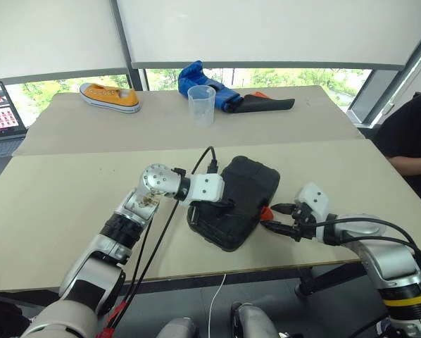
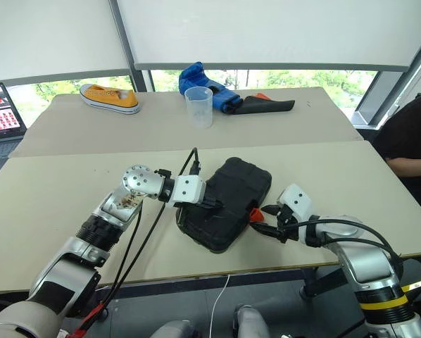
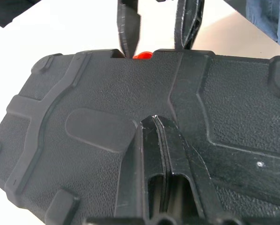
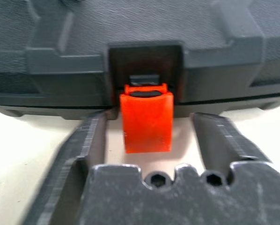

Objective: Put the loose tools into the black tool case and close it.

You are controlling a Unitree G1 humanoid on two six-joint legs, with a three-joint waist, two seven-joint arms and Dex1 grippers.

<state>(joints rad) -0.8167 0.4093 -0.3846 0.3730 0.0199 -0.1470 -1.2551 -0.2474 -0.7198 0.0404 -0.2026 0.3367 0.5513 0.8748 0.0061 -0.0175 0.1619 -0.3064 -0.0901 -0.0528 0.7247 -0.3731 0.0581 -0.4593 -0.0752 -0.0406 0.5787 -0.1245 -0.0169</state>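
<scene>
1. The black tool case lies shut near the front edge of the desk, lid down, with no loose tools visible around it.
2. The left gripper, fingers closed together, presses on the lid.
3. The right gripper faces the orange latch, fingers parted either side of it and not gripping it.
4. The latch hangs unfastened, so the step in hand seems to be snapping it shut.
5. To do it well: keep the lid pinned flat, push the flap squarely towards the case wall, and stop the case sliding.
</scene>
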